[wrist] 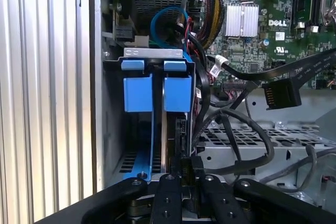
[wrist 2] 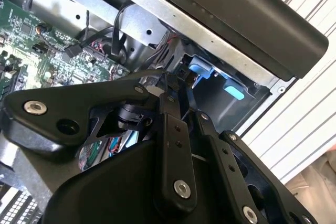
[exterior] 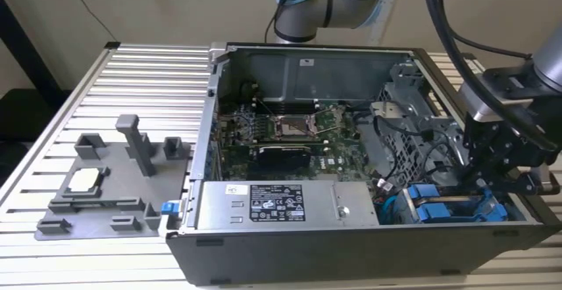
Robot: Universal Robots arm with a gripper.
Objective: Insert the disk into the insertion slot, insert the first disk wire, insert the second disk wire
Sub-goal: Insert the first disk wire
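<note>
both jaws pinch nearly closed on a black plug (wrist: 188, 167) just beside the disk (wrist: 176, 94).

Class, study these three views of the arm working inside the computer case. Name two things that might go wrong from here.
1. The gripper hangs at the drive bay, right beside a bundle of black cables; moving it might snag or drag them.
2. One drive stands beside an empty blue-tabbed slot, so a wire may end up at the wrong slot.

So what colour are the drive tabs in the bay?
Bright blue tabs, clearest in the first wrist view.
</note>
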